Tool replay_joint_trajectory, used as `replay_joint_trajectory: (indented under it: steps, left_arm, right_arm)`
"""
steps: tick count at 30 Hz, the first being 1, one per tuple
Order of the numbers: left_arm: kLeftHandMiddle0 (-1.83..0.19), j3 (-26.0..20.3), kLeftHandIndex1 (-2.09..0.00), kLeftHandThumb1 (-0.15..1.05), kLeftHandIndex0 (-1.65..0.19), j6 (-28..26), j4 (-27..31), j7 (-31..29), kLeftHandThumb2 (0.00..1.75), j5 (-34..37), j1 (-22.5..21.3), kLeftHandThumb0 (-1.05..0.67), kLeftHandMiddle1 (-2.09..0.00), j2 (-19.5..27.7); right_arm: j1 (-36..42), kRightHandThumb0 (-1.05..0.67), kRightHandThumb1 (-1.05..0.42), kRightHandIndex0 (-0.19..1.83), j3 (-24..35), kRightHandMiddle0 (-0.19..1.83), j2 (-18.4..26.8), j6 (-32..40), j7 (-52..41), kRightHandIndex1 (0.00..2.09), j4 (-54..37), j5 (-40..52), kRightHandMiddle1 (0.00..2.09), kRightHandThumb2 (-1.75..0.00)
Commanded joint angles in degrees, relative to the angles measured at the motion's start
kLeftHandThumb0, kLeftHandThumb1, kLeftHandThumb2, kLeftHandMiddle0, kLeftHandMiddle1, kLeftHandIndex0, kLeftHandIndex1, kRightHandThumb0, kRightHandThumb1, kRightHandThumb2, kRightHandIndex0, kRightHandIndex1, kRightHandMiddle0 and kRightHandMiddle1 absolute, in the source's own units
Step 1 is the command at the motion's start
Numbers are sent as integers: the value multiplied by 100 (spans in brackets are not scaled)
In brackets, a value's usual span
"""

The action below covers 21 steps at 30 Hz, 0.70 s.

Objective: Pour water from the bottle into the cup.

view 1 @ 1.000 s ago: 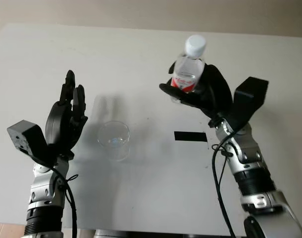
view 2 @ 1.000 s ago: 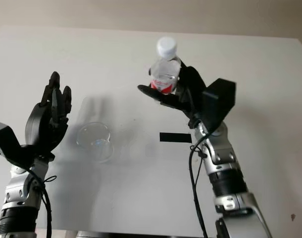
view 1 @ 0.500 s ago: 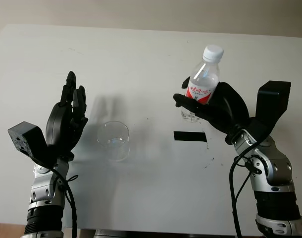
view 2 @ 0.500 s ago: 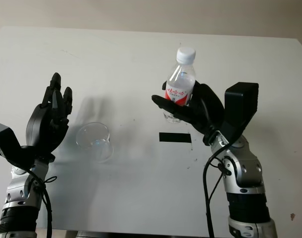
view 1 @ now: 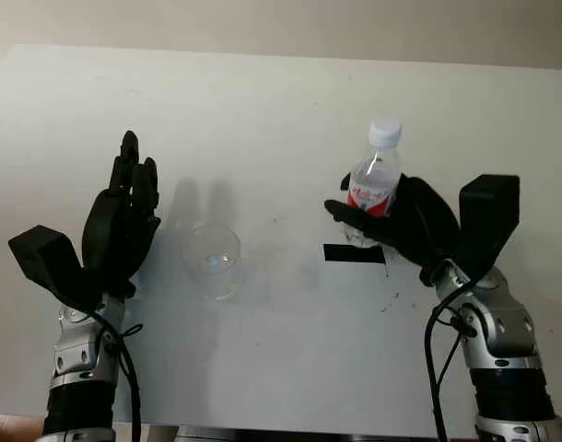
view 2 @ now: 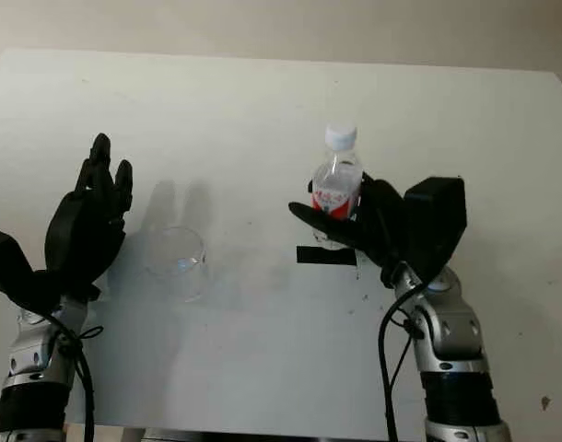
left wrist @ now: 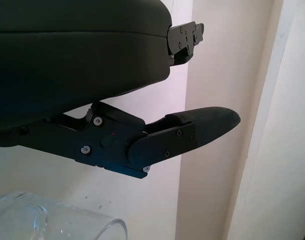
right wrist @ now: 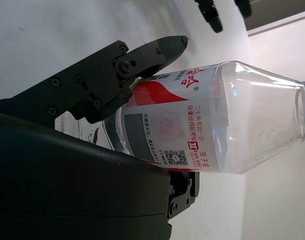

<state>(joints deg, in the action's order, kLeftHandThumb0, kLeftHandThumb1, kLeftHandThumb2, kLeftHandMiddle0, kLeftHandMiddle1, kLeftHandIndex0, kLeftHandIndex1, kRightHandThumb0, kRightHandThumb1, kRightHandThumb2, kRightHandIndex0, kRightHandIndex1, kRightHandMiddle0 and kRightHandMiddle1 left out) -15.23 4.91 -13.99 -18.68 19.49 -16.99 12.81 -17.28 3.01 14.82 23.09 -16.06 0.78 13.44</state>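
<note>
Fingers: right hand [view 1: 405, 226] fingers [right wrist: 142, 55] are wrapped round the bottle [view 1: 372, 189] at its label, upright above the counter [view 1: 290, 350].
Left hand [view 1: 120, 226]: open, beside the cup [view 1: 212, 261].
Handling: thin plastic is judged light, crushable; mid-body hold is best.
Cap: still on.

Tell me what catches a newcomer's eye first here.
The right hand grips a capped water bottle with a red label, upright, on the right of the white table, by a strip of black tape. To the left stands a clear cup, with the open left hand raised beside it.
</note>
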Motion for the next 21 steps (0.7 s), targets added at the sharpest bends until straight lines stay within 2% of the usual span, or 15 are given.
replay_joint_trajectory:
  steps: [1,8,17,19,21]
  left_arm:
    - [19,-29,0,105,19,11,94,7,68,-8,9,-75,0,45]
    - [19,-66,0,105,19,37,67,8,69,5,16,-75,0,66]
    - [19,-91,0,105,19,72,41,-60,69,14,9,-74,0,101]
    - [19,-92,0,105,19,66,54,-51,69,0,9,-75,0,104]
    - [19,-98,0,105,19,63,46,-53,68,4,4,-75,0,105]
  right_arm:
    - [94,-30,-105,101,-35,48,-59,-208,-40,209,82,-68,209,-25]
    - [290,-32,-105,113,-42,64,-316,-342,45,209,192,-134,209,-25]
    - [466,-33,-105,115,-73,66,-444,-573,-34,209,312,-162,209,-27]
    - [480,-35,-105,108,-97,62,-419,-706,-130,209,380,-183,209,-26]
    - [495,-37,-105,87,-114,45,-413,-813,-189,209,438,-209,209,-22]
